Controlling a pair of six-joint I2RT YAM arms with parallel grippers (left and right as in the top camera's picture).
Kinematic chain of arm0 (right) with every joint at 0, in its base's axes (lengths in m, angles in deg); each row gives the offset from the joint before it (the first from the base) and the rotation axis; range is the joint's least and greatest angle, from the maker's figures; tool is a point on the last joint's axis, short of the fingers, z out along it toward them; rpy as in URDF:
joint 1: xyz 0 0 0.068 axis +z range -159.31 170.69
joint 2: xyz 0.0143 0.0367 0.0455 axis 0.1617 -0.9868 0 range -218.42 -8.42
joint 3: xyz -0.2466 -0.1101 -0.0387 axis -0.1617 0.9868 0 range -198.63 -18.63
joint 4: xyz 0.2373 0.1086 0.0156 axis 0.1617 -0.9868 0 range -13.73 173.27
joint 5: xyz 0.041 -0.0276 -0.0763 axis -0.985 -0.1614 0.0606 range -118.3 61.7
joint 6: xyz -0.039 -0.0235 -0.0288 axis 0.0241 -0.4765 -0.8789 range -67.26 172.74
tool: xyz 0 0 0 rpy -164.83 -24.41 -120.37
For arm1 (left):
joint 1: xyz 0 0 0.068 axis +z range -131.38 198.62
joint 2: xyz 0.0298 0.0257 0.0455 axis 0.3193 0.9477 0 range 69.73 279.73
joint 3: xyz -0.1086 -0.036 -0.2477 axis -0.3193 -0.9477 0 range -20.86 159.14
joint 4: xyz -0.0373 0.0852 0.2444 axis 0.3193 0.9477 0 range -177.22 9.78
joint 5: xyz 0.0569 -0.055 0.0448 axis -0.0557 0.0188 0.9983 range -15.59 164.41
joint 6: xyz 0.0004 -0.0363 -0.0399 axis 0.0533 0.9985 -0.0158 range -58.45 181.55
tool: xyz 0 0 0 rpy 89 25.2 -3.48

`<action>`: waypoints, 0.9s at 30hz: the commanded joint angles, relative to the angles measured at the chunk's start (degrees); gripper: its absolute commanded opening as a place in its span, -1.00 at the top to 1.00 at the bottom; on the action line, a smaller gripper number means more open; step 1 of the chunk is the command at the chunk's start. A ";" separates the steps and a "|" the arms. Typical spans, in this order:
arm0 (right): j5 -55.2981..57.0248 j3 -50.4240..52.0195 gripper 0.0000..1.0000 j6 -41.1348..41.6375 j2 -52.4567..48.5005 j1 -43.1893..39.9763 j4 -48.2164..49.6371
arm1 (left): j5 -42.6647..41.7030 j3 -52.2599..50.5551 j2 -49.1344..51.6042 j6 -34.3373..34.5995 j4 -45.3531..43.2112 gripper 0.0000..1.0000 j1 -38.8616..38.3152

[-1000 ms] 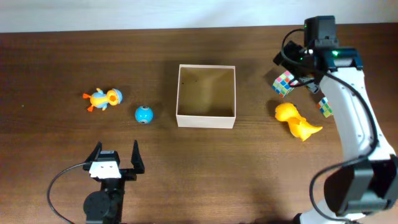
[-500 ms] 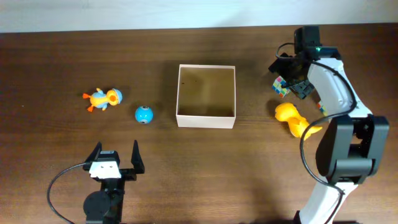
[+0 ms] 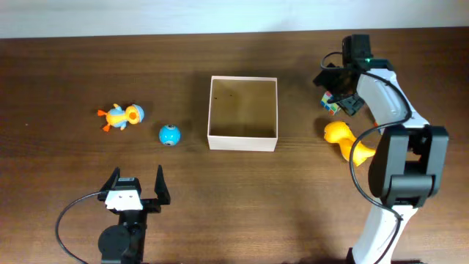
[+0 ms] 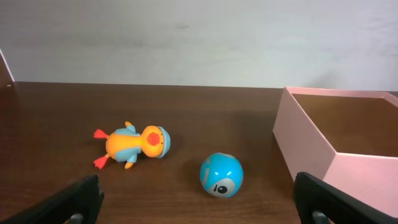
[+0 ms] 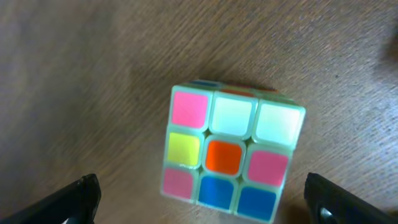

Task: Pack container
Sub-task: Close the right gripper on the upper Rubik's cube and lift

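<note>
"Where's the container (image 3: pixel 242 141)?"

"Mid-table, well left of my right claw (image 5: pixel 199 190), which hangs spread wide over the cube (image 5: pixel 233 158). My left claw (image 3: pixel 138 174) gapes wide too, well apart from it."

Overhead:
- Multicoloured plastic puzzle cube (image 3: pixel 330 103) mostly hidden under right gripper (image 3: pixel 337 92); only left corner shows.
- Yellow plastic animal toy (image 3: pixel 337 132) partly covered by right arm's black cable; kind of animal unclear.
- Markings on blue plastic ball (image 3: pixel 169 135) too small to read.
- Both arm bases cut off by bottom edge.

Right wrist view:
- Fingertips (image 5: pixel 79 198) only dark corners, rest out of frame.

Left wrist view:
- Fingertips (image 4: pixel 74 200) cropped the same way.
- Pink-walled square cardboard container (image 4: pixel 311 146) cut by right edge.
</note>
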 commanded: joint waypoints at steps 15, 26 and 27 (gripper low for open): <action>2.08 -0.81 -0.50 -3.45 -3.52 -2.86 0.70 | -0.61 -0.13 -0.44 -1.09 0.15 -0.99 -0.33; 0.94 -0.85 -0.04 -7.43 -3.39 -2.82 0.70 | -0.61 -0.13 -0.44 -1.11 0.15 -0.98 -0.33; 0.68 -1.05 -0.03 -8.26 -3.39 -2.82 0.57 | -0.61 -0.13 -0.44 -1.11 0.13 -0.99 -0.33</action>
